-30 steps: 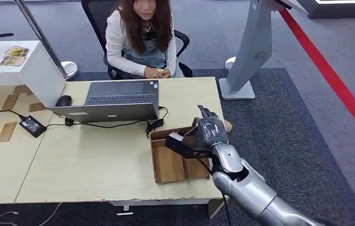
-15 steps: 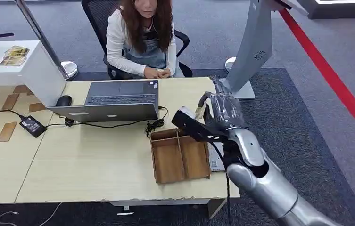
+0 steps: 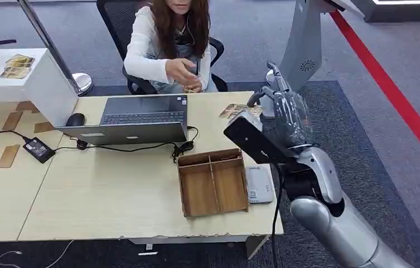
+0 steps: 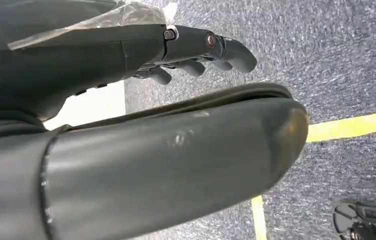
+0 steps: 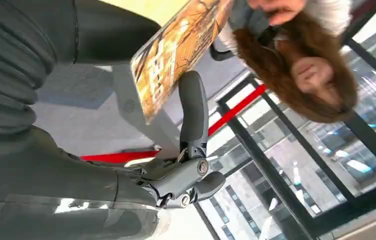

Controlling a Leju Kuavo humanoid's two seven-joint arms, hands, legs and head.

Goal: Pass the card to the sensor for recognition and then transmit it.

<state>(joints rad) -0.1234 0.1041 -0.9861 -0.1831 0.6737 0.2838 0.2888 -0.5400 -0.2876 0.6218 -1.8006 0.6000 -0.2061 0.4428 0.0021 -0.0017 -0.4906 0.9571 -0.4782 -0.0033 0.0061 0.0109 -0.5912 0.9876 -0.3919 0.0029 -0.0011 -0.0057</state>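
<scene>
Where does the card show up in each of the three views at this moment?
Head view: the card sticks out of the right hand, above the desk's far right corner.
Left wrist view: not in it.
Right wrist view: card near the top, against the thumb.
Shared landmark: the seated person.

- The card has a print in orange, yellow and brown with dark lines
- The right hand is dark grey, and its arm is silver
- The left hand is dark grey
- The tray is of brown wood
- The table is pale beige
- The laptop is grey
- The carpet is dark blue-grey with a red stripe
- The person wears a white top
</scene>
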